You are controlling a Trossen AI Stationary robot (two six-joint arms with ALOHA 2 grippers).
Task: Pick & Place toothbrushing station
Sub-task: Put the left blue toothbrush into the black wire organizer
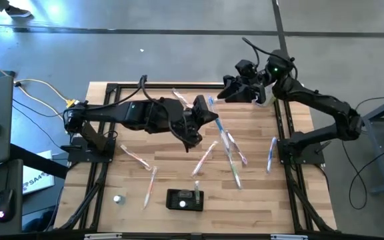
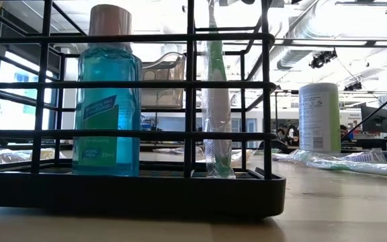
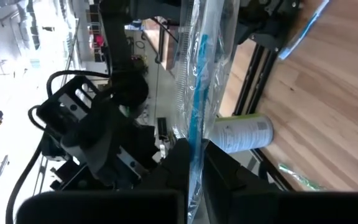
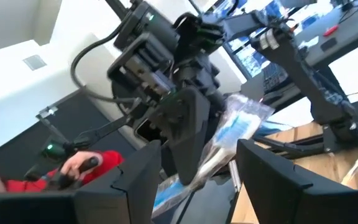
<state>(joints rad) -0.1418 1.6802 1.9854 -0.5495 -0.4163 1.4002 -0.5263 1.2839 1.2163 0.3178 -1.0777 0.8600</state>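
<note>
The toothbrushing station (image 1: 184, 199) is a low black holder near the table's front edge. In the low view its base (image 2: 133, 191) carries a blue mouthwash bottle (image 2: 106, 101) and an upright wrapped green toothbrush (image 2: 216, 101). My left gripper (image 1: 209, 115) is shut on a blue toothbrush in a clear wrapper (image 1: 211, 105), raised above the table's far middle. My right gripper (image 1: 224, 93) faces it from the far right and is open. Its two fingers (image 4: 266, 180) stand on either side of the wrapper's free end (image 4: 235, 127). My left gripper (image 3: 194, 155) pinches the wrapped blue toothbrush between its two fingers, near one end of it (image 3: 194, 146). The rest of the brush (image 3: 197, 74) sticks out past the fingertips. It is lifted clear of the table. My right gripper (image 4: 197, 168): whether its fingers touch the wrapper, I cannot tell.
Several wrapped toothbrushes lie loose on the wooden table (image 1: 229, 150), (image 1: 151, 183), (image 1: 271, 153). A tall white cylindrical container (image 2: 319, 117) stands at the far right. A small round object (image 1: 117, 199) lies left of the station. A person in red (image 4: 86, 168) shows in the right wrist view.
</note>
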